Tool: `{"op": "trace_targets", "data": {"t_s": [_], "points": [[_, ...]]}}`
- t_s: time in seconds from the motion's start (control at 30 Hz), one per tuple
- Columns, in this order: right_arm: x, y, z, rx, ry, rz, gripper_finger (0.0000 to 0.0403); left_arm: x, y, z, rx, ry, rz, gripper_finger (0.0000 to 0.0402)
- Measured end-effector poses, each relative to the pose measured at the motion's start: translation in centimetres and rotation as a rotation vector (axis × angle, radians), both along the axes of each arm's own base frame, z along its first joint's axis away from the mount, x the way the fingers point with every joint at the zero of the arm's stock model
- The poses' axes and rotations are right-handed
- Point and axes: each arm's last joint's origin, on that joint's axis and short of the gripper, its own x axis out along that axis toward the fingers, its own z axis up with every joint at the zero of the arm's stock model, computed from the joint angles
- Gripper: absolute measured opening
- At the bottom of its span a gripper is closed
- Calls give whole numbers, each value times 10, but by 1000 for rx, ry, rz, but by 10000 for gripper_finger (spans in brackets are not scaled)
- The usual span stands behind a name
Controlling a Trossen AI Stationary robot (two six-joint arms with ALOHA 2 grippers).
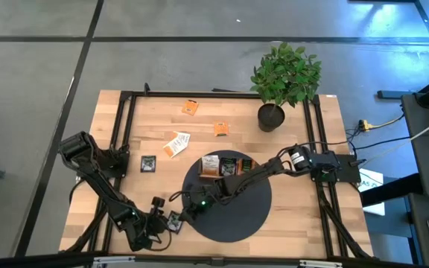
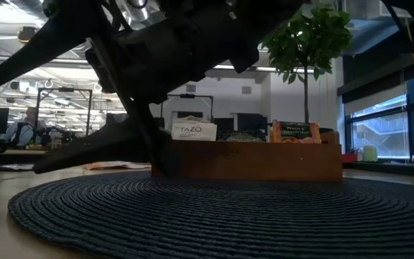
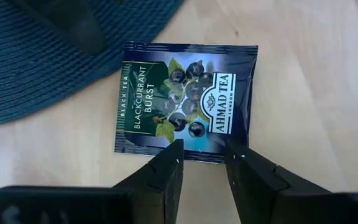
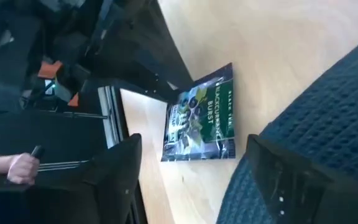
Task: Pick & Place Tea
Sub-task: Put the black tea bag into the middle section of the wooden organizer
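Note:
A black "Blackcurrant Burst" tea sachet (image 3: 185, 99) lies flat on the wood just off the round mat's near-left edge (image 1: 174, 221). My left gripper (image 3: 204, 149) is low beside it. Its fingers are open by a narrow gap, and their tips overlap the sachet's edge. My right gripper (image 4: 194, 143) reaches in over the mat (image 1: 188, 205). It is open wide, with one finger on either side of the same sachet (image 4: 199, 121). The wooden tray (image 1: 226, 165) stands on the mat with sachets upright in it. My left gripper's fingertips (image 3: 174, 152) lie over the sachet's edge (image 3: 201, 140) nearest the gripper, coming down at a tilt from above. The sachet stays flat on the wood. I cannot tell whether the tips touch it.
Loose sachets lie on the far half of the table: two orange (image 1: 190, 107) (image 1: 220, 129), one white-and-orange (image 1: 176, 144) and one black (image 1: 148, 164). A potted plant (image 1: 285, 74) stands far right. The dark round mat (image 1: 237, 216) fills the near middle. A person's hand (image 4: 17, 167) shows beyond the table.

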Motion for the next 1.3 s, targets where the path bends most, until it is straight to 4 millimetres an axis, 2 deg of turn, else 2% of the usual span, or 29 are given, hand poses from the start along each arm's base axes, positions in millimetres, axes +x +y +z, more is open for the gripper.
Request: {"op": "trace_targets", "data": {"t_s": [0.2, 0.67, 0.9, 1.3], "points": [[-2, -2, -4, -2, 59, -49, 301, 2, 2, 0, 13, -13, 14, 112], [-4, -2, -7, -3, 95, -57, 259, 9, 7, 0, 31, -54, 57, 112], [-8, -3, -10, 31, 182, -58, 240, 11, 8, 1, 38, -61, 59, 112], [-9, -3, -10, 7, 179, -41, 208, 16, 9, -3, -12, -70, 134, 111]]}}
